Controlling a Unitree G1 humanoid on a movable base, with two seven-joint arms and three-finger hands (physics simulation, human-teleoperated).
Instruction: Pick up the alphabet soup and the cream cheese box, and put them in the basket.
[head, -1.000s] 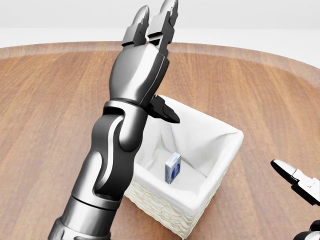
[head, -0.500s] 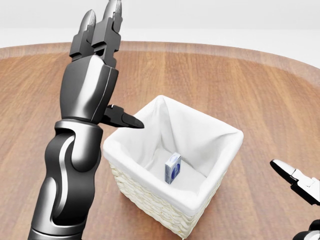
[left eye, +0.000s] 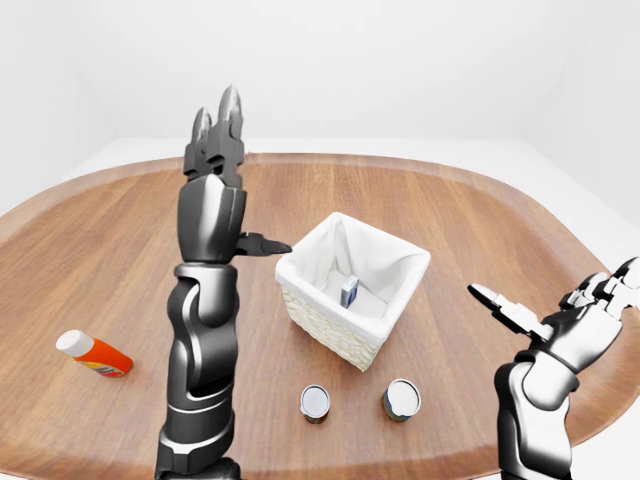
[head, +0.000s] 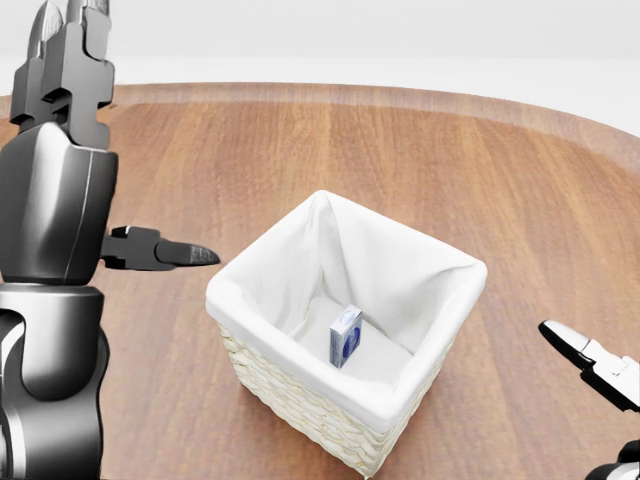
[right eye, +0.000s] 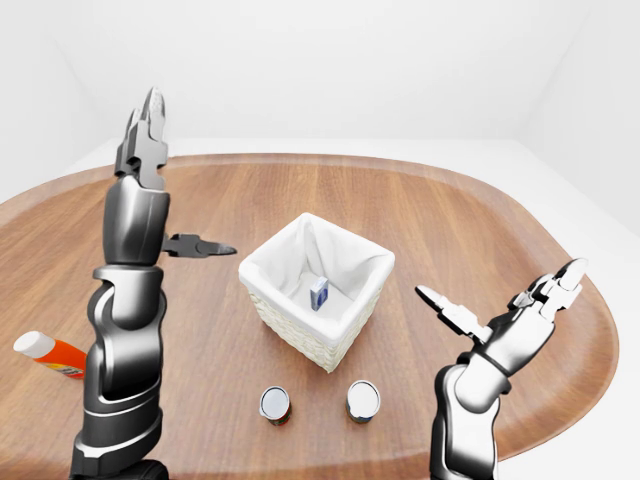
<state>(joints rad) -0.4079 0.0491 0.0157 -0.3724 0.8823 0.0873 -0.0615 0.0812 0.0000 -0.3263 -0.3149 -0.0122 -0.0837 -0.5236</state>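
Note:
The white woven basket (head: 300, 395) with a white liner stands mid-table. The small blue and white cream cheese box (head: 345, 336) stands on edge inside it. Two cans (left eye: 315, 402) (left eye: 402, 398) stand below the basket in the left-eye view, showing only their silver tops; I cannot tell which is the alphabet soup. My left hand (left eye: 226, 165) is raised high to the left of the basket, open, fingers pointing up and thumb (head: 165, 251) sticking out toward the basket, holding nothing. My right hand (right eye: 505, 318) hovers open and empty at the right.
An orange bottle with a white cap (left eye: 93, 353) lies at the left of the wooden table (left eye: 450, 215). The table's rounded edge runs close under the cans and my right arm.
My left arm has swung leftward from over the basket's left rim to beside it, uncovering the whole basket. The box, basket and right hand have not moved.

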